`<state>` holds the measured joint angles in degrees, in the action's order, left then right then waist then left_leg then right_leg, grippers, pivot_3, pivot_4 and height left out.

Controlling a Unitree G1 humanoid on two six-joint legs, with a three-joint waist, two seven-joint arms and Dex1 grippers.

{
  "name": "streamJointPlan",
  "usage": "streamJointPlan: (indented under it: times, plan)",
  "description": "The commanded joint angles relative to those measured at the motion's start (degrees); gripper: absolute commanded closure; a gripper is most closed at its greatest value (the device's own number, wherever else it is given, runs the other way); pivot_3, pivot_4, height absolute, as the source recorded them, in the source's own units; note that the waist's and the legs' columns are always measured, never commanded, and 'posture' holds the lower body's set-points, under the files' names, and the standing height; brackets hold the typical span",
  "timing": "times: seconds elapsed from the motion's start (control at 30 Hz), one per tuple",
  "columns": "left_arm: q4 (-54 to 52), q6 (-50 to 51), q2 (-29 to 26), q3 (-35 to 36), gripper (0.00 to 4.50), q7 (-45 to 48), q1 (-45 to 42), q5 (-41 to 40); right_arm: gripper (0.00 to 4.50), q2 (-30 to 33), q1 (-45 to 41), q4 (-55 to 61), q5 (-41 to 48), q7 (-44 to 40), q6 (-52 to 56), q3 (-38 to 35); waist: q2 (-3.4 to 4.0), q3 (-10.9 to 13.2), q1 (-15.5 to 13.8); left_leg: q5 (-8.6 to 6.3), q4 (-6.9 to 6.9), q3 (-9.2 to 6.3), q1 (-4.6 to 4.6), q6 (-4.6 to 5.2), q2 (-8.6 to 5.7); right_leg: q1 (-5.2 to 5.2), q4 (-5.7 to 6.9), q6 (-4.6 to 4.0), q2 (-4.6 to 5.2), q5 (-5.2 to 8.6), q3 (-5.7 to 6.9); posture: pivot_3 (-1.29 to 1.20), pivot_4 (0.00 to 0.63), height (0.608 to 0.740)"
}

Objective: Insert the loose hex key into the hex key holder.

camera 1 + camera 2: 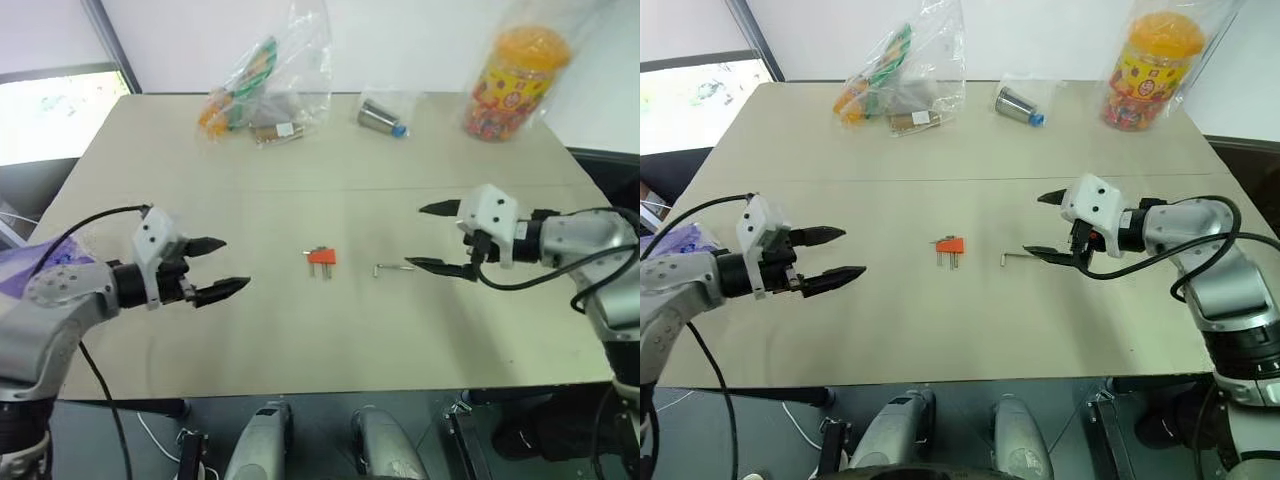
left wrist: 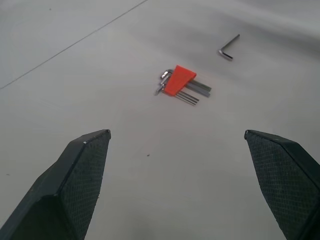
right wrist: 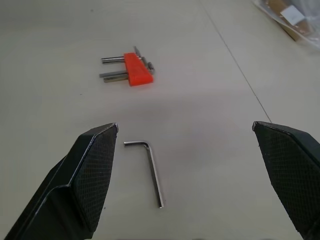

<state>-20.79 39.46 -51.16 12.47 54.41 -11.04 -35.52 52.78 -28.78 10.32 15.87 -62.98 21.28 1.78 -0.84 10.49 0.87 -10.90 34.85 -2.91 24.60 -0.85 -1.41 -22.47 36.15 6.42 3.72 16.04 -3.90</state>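
Note:
The hex key holder [image 1: 321, 258] is a small red-orange block with short dark keys sticking out, lying flat mid-table; it also shows in the wrist views [image 2: 179, 81] [image 3: 136, 69]. To its right lies the loose hex key [image 1: 392, 267], a thin silver L-shaped rod [image 3: 152, 170] [image 2: 229, 48]. My right gripper [image 1: 437, 238] hovers open just right of the loose key, pointing left. My left gripper [image 1: 218, 268] stands open well left of the holder, pointing right. Neither holds anything.
Along the table's far edge lie a clear bag with orange and green packets [image 1: 260, 85], a small bagged metal cylinder [image 1: 381, 118] and an orange-lidded jar in plastic [image 1: 512, 82]. A seam line runs across the beige tabletop [image 1: 300, 340].

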Motion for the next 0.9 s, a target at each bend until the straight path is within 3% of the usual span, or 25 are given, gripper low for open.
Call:
streamJointPlan:
  times: [0.03, 0.4, 0.9]
  plan:
    - [1.12, -1.53, -1.00, 0.67, 0.04, 0.94, -2.53, 0.35, 0.00, -0.17, -3.01, 0.07, 0.25, -0.88, -0.06, 0.06, 0.00, 0.00, -0.07, 0.00, -0.01, 0.00, 0.01, -0.01, 0.00, -0.02, 0.00, 0.00, 0.01, 0.00, 0.00, 0.00, 0.150, 0.740]
    - [1.30, 1.51, 1.38, 1.30, 0.04, -2.28, -5.95, -2.34, 0.00, -1.85, -4.32, -0.11, -0.54, 0.16, -0.10, 1.44, 0.00, 0.00, -0.10, 0.06, 0.13, -0.01, 0.77, 0.07, -0.01, -0.81, 0.14, 0.14, 0.02, -0.09, 0.00, 0.00, 0.150, 0.740]
    - [0.71, 3.08, 1.76, 1.28, 0.04, -4.24, -7.16, -4.15, 0.00, -3.43, -4.47, -0.10, -1.23, 0.34, -0.10, 1.80, 0.00, 0.00, -0.09, 0.07, 0.16, 0.00, 0.78, 0.08, -0.02, -0.79, 0.15, 0.22, -0.01, -0.14, 0.05, 0.00, 0.150, 0.740]
